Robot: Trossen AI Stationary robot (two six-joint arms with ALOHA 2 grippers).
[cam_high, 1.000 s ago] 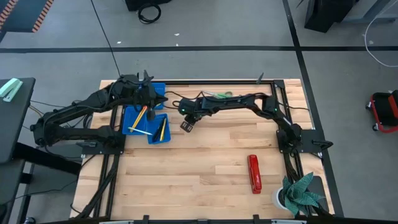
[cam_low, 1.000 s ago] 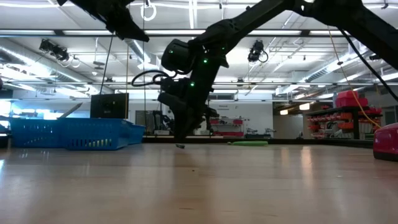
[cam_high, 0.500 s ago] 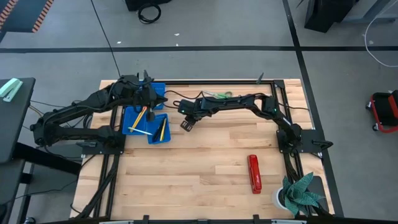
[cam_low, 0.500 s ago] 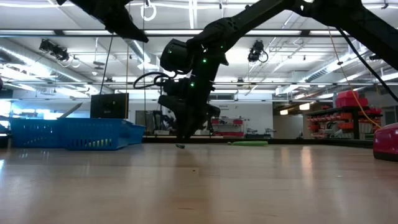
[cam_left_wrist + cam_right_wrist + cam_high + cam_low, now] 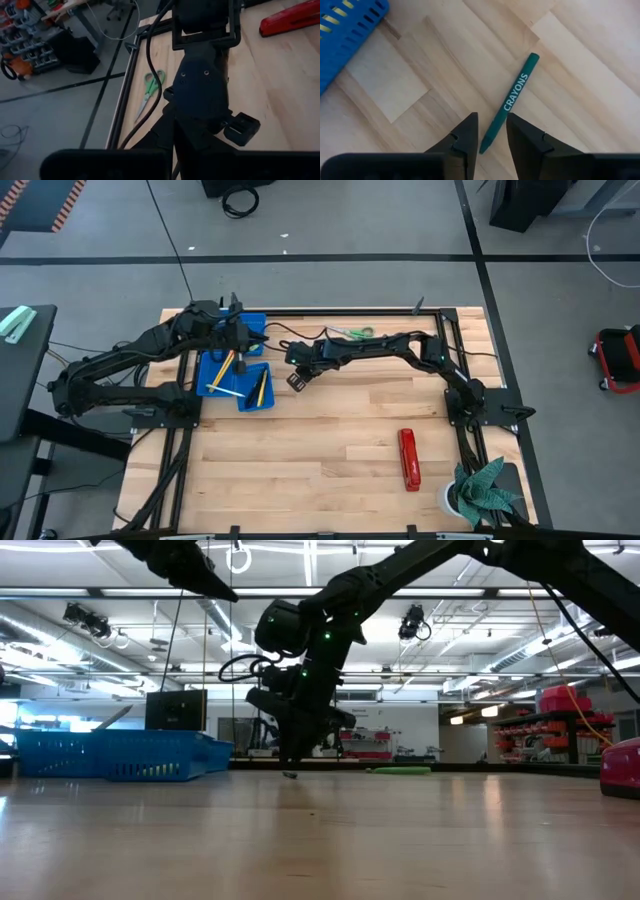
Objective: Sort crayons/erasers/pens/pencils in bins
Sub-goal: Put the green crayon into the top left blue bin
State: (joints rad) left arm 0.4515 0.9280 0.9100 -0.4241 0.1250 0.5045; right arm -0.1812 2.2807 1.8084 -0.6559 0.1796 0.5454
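A green crayon (image 5: 512, 100) lies flat on the wooden table; in the low view it is a small speck (image 5: 290, 776). My right gripper (image 5: 492, 132) hangs over it, pointing steeply down, open. Its fingers stand on either side of the crayon's pointed end without touching it. It is also seen from above (image 5: 295, 380) and from table height (image 5: 290, 766). The blue bins (image 5: 215, 370) stand at the table's far left with yellow and orange pencils (image 5: 228, 366) inside. My left gripper (image 5: 240, 343) waits shut above the bins, holding nothing.
Green-handled scissors (image 5: 352, 332) lie at the far edge behind the right arm. A red stapler (image 5: 408, 459) lies near the right front, and a potted plant (image 5: 480, 492) stands at the front right corner. Bare wood spreads across the middle and the front left.
My right gripper has rolled a little about its own axis while staying over the crayon. The crayon has not moved.
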